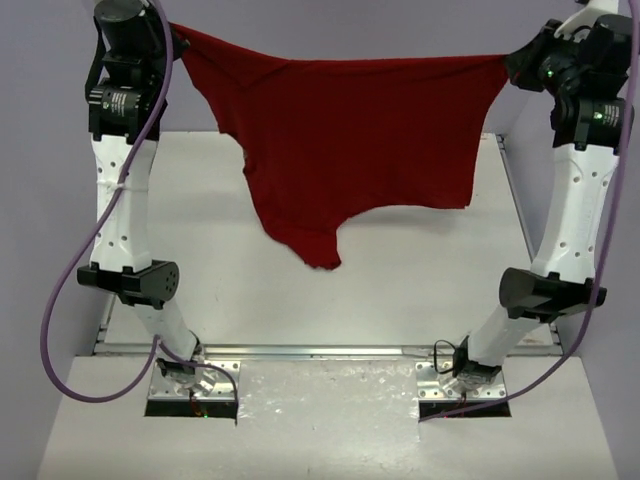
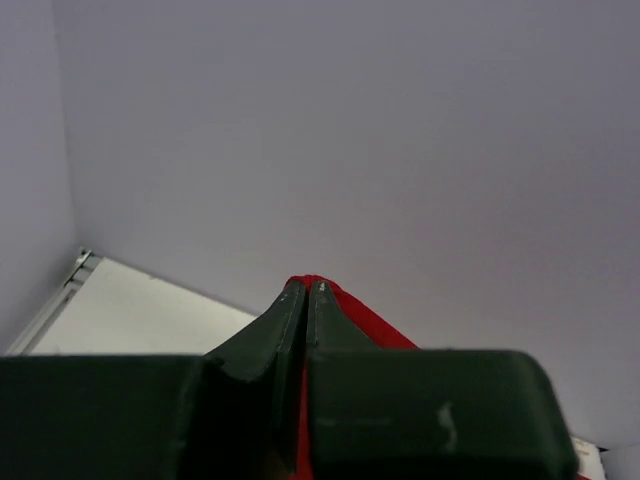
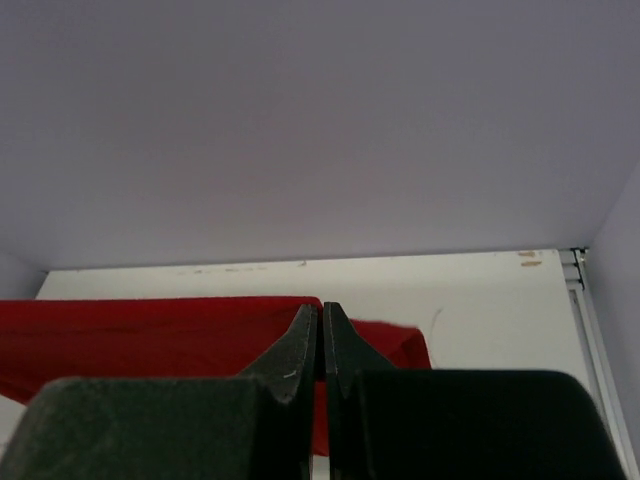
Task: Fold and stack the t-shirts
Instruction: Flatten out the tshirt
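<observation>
From the top camera I see the plain dark red soft cloth short-sleeved t-shirt (image 1: pixel 350 140) strung in the air between my two ends. The left gripper (image 1: pixel 175 38) is pinched fully closed on one corner and the right gripper (image 1: pixel 515 62) on the other. The cloth drapes below and between them over the white tabletop (image 1: pixel 420 290); I cannot tell whether its lowest lobe touches. The fabric looks matte and limp, sagging deeper towards the left gripper's side. In the left wrist view the dark wedge-shaped jaws of the left gripper (image 2: pixel 304 288) meet, with red cloth peeking past their tips. In the right wrist view the right gripper (image 3: pixel 321 308) is equally clamped, and the shirt runs off to its left. I judge this to be the spreading step: I would lower both ends together with the top edge taut, so the hem lands first and lies without wrinkles.
</observation>
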{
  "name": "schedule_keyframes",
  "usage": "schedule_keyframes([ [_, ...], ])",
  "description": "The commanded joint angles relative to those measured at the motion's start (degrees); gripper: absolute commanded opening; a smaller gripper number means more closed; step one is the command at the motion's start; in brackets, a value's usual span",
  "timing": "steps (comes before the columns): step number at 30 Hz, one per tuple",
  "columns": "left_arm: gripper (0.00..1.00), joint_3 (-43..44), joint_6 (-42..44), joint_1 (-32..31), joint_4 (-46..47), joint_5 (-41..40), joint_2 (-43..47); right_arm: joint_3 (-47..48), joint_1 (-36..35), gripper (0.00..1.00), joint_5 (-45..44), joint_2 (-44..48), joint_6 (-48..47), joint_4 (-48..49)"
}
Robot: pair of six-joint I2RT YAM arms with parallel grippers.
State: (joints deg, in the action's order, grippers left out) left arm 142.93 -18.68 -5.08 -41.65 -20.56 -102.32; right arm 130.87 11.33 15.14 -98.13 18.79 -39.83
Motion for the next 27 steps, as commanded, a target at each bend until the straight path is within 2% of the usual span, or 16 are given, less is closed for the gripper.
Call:
schedule_keyframes([
  [1, 0.0, 3.4, 1.63, 1.13, 9.03, 4.2, 1.5, 3.51, 3.69, 0.01, 6.56, -0.49, 4.15, 1.95],
  [3, 0.0, 2.88, 1.36, 1.21, 9.48, 5.52, 3.61, 5.09, 5.71, 0.01, 8.07, 1.09, 5.38, 1.78],
  [7, 0.0, -4.91, 1.27, 1.13, 10.36, 7.46, 15.44, 4.31, 7.91, 0.01, 7.99, 8.72, 5.47, 0.02],
  [9, 0.0, -9.57, 1.62, 1.13, 10.54, 8.95, 20.03, 1.68, 7.92, 0.01, 6.4, 14.96, 4.77, -0.68],
  [12, 0.0, -14.15, 1.54, 1.13, 10.62, 11.14, 31.7, -2.62, 7.83, 0.01, 4.21, 23.03, 3.72, -2.08],
  [14, 0.0, -14.26, 1.36, 1.13, 9.49, 11.68, 35.51, -4.82, 7.39, 0.01, 2.54, 27.09, 2.84, -2.26],
  [17, 0.0, -12.51, 1.1, 1.13, 6.06, 11.94, 41.49, -6.24, 0.56, 0.01, -6.23, 34.13, -1.63, -4.28],
  [18, 0.01, -13.11, 1.01, 1.04, 5.79, 12.12, 43.16, -6.41, -4.95, 0.01, -9.13, 37.36, -2.95, -4.55],
  [19, 0.0, -13.55, 0.66, 1.04, 5.79, 12.64, 46.13, -6.5, -7.96, 0.01, -14.81, 38.96, -5.75, -4.81],
  [22, 0.0, -11.46, -0.65, 1.04, 3.0, 14.39, 48.27, -4.14, -18.43, 0.01, -22.93, 42.75, -9.8, -6.47],
  [23, 0.0, -13.28, -0.83, 1.04, 3.41, 15.19, 49.23, -4.13, -22.19, 0.01, -23.74, 43.36, -10.34, -6.57],
  [27, 0.0, -14.78, -0.14, 1.04, 4.29, 16.25, 52.31, -8.16, -28.99, 0.01, -27.51, 43.47, -13.59, -6.65],
])
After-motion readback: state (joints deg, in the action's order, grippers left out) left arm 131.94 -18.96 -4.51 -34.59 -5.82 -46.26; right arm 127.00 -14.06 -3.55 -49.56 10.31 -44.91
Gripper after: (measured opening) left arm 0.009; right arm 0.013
